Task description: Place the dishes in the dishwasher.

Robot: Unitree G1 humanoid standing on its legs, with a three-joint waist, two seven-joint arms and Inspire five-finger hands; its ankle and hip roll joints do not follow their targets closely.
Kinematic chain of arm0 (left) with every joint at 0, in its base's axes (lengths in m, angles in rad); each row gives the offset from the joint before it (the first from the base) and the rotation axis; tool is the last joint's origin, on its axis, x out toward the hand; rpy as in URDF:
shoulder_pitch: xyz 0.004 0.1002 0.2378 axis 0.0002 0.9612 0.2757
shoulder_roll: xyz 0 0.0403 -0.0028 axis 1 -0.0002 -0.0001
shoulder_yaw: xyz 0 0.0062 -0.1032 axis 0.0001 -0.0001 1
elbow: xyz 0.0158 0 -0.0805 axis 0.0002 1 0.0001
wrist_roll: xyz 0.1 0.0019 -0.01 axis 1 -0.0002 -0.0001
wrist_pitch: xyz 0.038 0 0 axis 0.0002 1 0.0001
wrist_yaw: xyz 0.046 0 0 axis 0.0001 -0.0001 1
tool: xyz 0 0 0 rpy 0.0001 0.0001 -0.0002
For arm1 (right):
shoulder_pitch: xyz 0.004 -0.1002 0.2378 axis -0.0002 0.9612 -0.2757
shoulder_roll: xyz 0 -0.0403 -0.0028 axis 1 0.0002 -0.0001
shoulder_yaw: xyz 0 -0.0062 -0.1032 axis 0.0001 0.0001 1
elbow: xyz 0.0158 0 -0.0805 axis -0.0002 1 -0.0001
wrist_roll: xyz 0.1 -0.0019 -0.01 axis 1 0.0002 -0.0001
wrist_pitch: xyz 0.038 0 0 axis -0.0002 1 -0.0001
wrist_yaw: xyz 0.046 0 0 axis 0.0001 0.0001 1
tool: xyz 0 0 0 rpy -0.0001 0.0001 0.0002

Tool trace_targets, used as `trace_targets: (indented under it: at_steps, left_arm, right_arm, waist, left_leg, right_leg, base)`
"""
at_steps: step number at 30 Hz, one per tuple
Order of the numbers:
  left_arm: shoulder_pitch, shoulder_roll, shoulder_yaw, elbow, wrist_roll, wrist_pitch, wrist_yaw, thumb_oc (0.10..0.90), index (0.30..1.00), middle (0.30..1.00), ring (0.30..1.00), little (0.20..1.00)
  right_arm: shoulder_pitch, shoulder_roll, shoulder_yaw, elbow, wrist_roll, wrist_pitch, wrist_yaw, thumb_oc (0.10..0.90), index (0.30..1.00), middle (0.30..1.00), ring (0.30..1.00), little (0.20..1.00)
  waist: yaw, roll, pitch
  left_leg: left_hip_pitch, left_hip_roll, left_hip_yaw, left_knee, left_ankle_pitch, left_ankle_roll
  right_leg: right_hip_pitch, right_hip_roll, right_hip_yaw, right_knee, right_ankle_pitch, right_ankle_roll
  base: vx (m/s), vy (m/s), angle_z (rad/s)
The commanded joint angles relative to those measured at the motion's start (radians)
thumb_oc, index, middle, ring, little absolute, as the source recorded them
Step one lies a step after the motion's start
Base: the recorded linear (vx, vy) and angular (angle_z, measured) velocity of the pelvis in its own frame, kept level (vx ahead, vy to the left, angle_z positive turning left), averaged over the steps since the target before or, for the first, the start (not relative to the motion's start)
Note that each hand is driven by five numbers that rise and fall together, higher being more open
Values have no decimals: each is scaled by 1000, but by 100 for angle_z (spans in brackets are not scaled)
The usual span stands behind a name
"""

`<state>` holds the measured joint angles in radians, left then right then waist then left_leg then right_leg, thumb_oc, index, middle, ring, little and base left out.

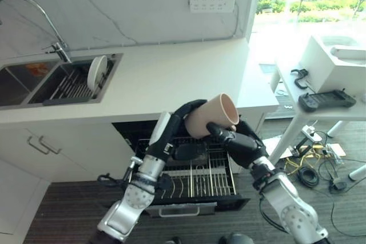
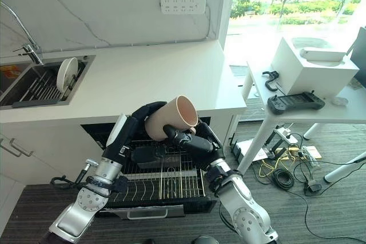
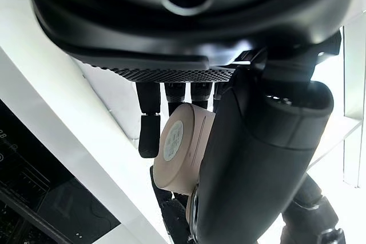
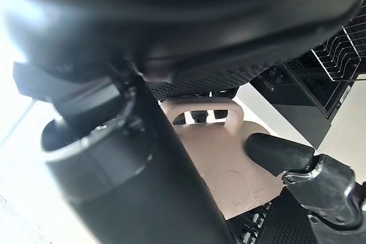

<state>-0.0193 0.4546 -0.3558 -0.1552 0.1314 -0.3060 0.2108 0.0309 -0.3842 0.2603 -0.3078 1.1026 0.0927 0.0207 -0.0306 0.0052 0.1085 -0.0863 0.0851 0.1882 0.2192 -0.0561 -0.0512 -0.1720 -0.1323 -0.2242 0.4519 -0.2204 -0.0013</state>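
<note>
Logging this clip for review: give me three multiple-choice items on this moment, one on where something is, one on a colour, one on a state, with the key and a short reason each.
1. Where is the mug?
A. In the sink
B. Held between both hands above the open dishwasher rack
C. On the white side table

2. What colour is the mug?
A. Beige
B. Blue
C. Black

3. How does the plate in the sink stand?
A. Flat on the counter
B. Broken in pieces
C. Upright on edge in the sink's rack

Key: 1 B, the left robot hand and the right robot hand both curl round the mug over the pulled-out rack. 2 A, both eye views and the wrist views show a beige body. 3 C, the white plate stands on its rim in the sink's right basin.
</note>
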Motion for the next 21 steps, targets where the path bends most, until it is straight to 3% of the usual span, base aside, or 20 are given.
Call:
trace_targets:
  at_steps: [1,5,6,7,8,21]
  left_arm:
    - [-124,22,-5,-85,-17,-80,28,400,300,300,300,300]
    - [-125,19,-21,-78,-27,-76,0,400,300,300,300,300]
    - [-124,19,-34,-67,-35,-76,-24,400,300,300,300,300]
    - [-124,19,-36,-67,-36,-76,-30,400,300,300,300,300]
    - [-122,21,-45,-66,-38,-75,-43,400,300,300,300,300]
    - [-123,33,-93,-77,-79,-88,-153,400,300,300,300,300]
  right_arm:
    - [-101,45,-20,-170,25,-76,45,800,900,900,900,900]
    - [-103,55,-17,-177,114,-62,51,800,900,900,900,900]
    - [-102,65,-12,-168,161,-81,40,515,472,472,472,472]
    - [-102,68,-11,-166,167,-84,42,493,439,439,439,439]
    - [-100,75,-7,-166,174,-98,42,400,300,300,300,300]
    - [-82,103,-12,-164,172,-160,20,400,300,300,300,300]
  waist:
    - [-22,-39,-42]
    - [-21,-40,-42]
    - [-20,-39,-42]
    - [-20,-39,-42]
    - [-21,-38,-42]
    - [-36,-29,-43]
  left_leg:
    - [17,22,-21,81,-153,17]
    - [15,24,-20,81,-151,15]
    - [14,24,-20,81,-152,17]
    - [14,24,-19,81,-152,17]
    - [14,25,-18,81,-151,17]
    - [18,32,-5,81,-149,15]
  right_leg:
    - [118,-47,44,-152,71,144]
    - [116,-47,43,-152,72,144]
    - [115,-47,43,-152,71,144]
    - [115,-47,42,-152,71,144]
    - [116,-47,42,-152,71,144]
    - [111,-44,46,-152,74,145]
  base:
    - [0,0,0]
    - [0,0,0]
    - [0,0,0]
    - [0,0,0]
    - [0,0,0]
    - [-1,1,-1]
